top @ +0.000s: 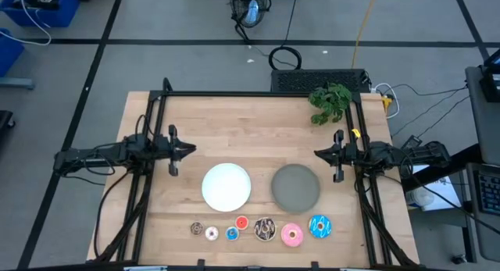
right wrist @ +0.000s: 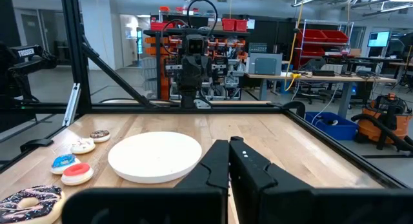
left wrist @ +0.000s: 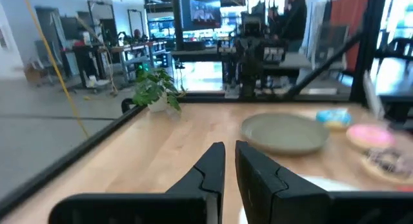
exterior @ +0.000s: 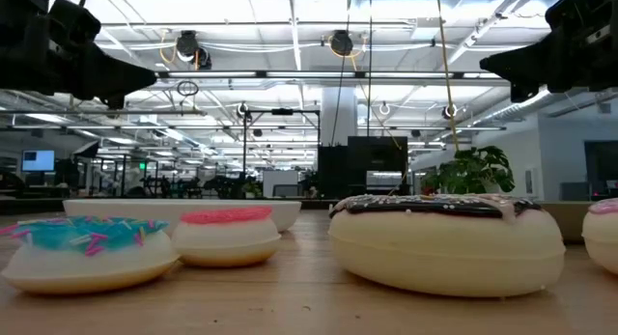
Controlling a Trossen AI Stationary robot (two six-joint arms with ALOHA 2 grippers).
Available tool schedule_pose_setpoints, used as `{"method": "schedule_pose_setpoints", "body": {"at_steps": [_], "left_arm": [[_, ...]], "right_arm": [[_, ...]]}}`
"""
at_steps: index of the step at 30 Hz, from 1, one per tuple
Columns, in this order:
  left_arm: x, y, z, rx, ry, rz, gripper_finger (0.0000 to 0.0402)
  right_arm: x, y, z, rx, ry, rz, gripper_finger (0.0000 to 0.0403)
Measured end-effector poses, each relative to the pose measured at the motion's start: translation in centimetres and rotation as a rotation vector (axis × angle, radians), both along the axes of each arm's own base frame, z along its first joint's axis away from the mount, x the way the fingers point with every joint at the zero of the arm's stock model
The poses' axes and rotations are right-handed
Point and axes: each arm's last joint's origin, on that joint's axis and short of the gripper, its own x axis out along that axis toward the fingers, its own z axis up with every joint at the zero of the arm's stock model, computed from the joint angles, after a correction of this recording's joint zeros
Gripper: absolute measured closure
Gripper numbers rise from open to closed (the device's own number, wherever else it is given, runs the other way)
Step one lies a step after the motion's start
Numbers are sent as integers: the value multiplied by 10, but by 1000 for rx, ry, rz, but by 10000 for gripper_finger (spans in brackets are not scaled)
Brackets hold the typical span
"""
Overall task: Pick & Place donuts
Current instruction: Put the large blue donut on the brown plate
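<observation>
Seven toy ring donuts lie flat in a row near the table's near edge: tiny brown point(top: 197, 229), white point(top: 212, 233), blue point(top: 232, 234) and red point(top: 241, 222), then larger dark sprinkled point(top: 265, 229), pink point(top: 292, 235) and blue point(top: 319, 226). My left gripper point(top: 190, 150) hangs level above the left side, pointing toward the middle. Its fingers point(left wrist: 219, 161) are shut to a thin slit, with nothing between them. My right gripper point(top: 317, 152) hangs level above the right side, facing it, shut and holding nothing point(right wrist: 230, 146). Both are well clear of the donuts.
A white plate point(top: 226, 187) and a grey plate point(top: 295, 187) lie side by side mid-table, between the grippers and the donut row. A small green plant point(top: 330, 101) stands at the far right corner. A black frame point(top: 258, 94) runs along the far edge.
</observation>
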Motion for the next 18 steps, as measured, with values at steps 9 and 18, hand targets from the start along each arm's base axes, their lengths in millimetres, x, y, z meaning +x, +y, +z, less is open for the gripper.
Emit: {"method": "schedule_pose_setpoints", "body": {"at_steps": [9,18], "left_arm": [[0,0,3,-124,-46,-6,357],[0,3,2,-143,-40,115,357]], "right_arm": [[0,0,1,3,-11,0,403],[-1,0,5,1,-53,-1,403]]}}
